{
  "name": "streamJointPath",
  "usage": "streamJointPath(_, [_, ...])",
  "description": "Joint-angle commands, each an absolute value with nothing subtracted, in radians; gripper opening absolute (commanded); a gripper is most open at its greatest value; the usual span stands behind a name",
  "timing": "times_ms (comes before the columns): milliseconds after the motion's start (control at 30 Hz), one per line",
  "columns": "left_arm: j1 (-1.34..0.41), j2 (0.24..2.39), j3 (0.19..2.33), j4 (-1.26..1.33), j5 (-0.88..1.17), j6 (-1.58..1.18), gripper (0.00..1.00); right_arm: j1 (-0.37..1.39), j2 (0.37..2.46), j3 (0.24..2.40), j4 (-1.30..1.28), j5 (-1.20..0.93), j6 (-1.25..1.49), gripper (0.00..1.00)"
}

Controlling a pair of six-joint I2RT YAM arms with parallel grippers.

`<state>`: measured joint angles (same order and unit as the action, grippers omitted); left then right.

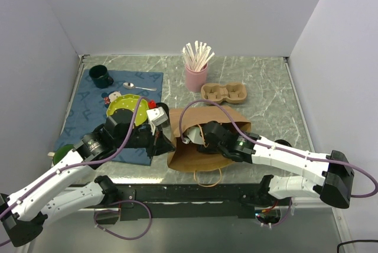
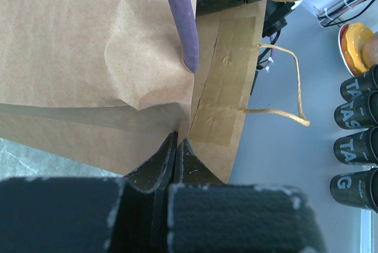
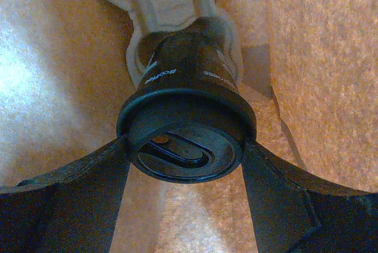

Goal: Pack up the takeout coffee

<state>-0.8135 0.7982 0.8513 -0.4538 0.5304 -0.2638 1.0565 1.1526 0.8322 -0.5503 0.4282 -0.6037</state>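
Observation:
A brown paper bag [image 1: 195, 155] lies on its side at the table's near middle, mouth toward the near edge. My left gripper [image 1: 160, 132] is shut on the bag's rim [image 2: 195, 105], its two fingers pinching the paper edge at the left gripper [image 2: 177, 140]. My right gripper [image 1: 201, 138] reaches inside the bag. In the right wrist view the takeout coffee cup [image 3: 189, 81], dark with a black lid [image 3: 183, 152], sits in a pale cardboard carrier [image 3: 165, 5] inside the bag. The right gripper [image 3: 186, 146] has both fingers pressed against the lid's sides.
A pink cup of wooden stirrers [image 1: 196, 67] and an empty cardboard cup carrier [image 1: 224, 93] stand behind the bag. On the left, a blue mat [image 1: 88, 117] holds a dark mug [image 1: 100, 76], a spoon [image 1: 139, 86] and a yellow-green plate [image 1: 126, 110]. The bag's string handle [image 1: 207, 177] overhangs the near edge.

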Motion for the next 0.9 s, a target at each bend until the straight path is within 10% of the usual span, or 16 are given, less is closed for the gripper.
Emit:
streamJointPath(0, [-0.830, 0.802, 0.890, -0.426, 0.591, -0.256, 0.01, 1.037, 1.143, 0.856, -0.606, 0.446, -0.580, 0.50])
streamJointPath(867, [-0.841, 0.808, 0.899, -0.431, 0.594, -0.250, 0.01, 1.017, 1.207, 0.795, -0.477, 0.450, -0.574, 0.52])
